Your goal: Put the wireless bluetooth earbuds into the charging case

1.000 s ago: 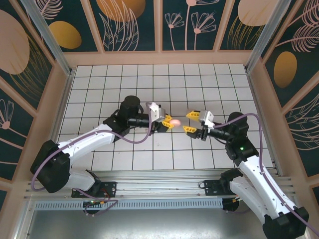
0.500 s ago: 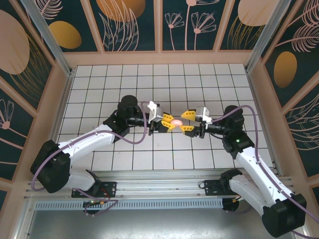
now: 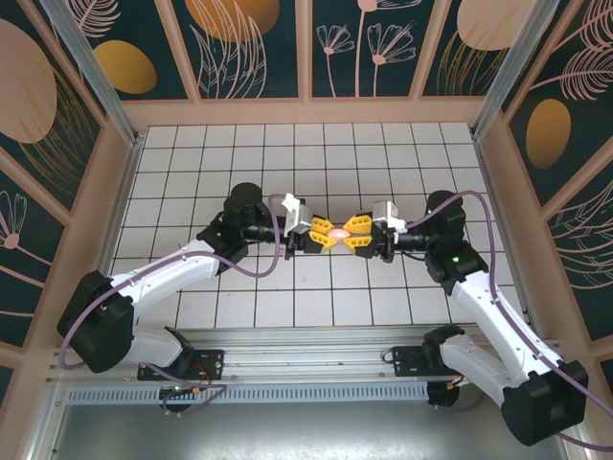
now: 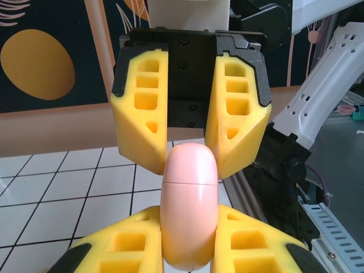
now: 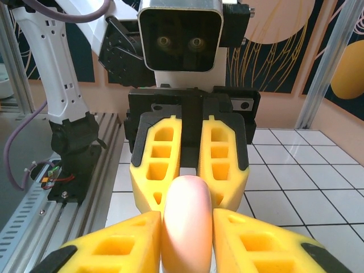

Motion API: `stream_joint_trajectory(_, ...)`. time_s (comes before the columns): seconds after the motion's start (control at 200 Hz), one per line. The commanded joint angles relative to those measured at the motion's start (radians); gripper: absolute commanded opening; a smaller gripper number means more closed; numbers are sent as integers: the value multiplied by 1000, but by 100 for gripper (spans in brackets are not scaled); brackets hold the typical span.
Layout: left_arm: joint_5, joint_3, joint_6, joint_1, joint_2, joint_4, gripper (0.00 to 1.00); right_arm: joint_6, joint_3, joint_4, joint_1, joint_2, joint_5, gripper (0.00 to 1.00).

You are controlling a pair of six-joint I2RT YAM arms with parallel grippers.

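1. The left gripper [image 4: 189, 227] has its yellow foam fingers [image 4: 122, 244] drawn in narrow and clamped on the near half of the charging case [image 4: 189, 190], with one pad pressed to each side.
2. The right gripper [image 5: 187, 222] faces it head-on. Its fingers [image 5: 259, 242] are still closing around the other end of the same case, one on either flank.
3. The case is a smooth salmon-pink pebble lying lengthwise between the two sets of fingertips. A thin seam runs across it, and the lid is shut.
4. From above, the case is held up over the middle of the white grid-tiled table [image 3: 192, 172]. It bridges the two grippers, whose yellow tips almost meet around it.
5. Further out, the left arm [image 3: 172, 273] stretches in low from its side. The right arm [image 3: 479, 307] comes in bent at the elbow, with a purple cable looping off each.
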State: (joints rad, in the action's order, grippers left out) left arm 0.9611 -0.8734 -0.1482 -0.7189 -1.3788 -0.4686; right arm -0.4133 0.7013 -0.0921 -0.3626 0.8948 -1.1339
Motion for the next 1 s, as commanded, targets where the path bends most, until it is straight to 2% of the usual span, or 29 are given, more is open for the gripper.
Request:
stream_joint_trajectory(0.0,28,-29,13,3,25,-51,17,-41,38,49,-5,9,-9,33)
stream_joint_trajectory(0.05,28,-30,12,3,25,-49,17,-46,40,53,-6,7,-6,32)
stream_joint_trajectory(0.15,29,-33,13,4,24,-47,18,-55,45,63,-4,6,0,23)
stream_joint_trajectory(0.255,22,-43,12,3,26,-30,23,-76,60,90,-5,7,11,16)
stream_joint_trajectory(0.345,2,-74,-67,3,30,86,34,-141,100,179,-5,7,48,16)
stream_joint_trajectory(0.475,-67,-124,-260,3,41,301,36,-295,203,410,-7,31,133,15)
stream_joint_trajectory(0.586,-106,-141,-335,3,49,377,38,-388,283,553,-11,63,178,15)
stream_joint_trajectory(0.716,-120,-144,-369,3,46,402,43,-439,339,624,-32,98,203,16)
stream_joint_trajectory(0.996,-102,-148,-366,1,35,409,42,-458,369,622,-106,159,221,16)
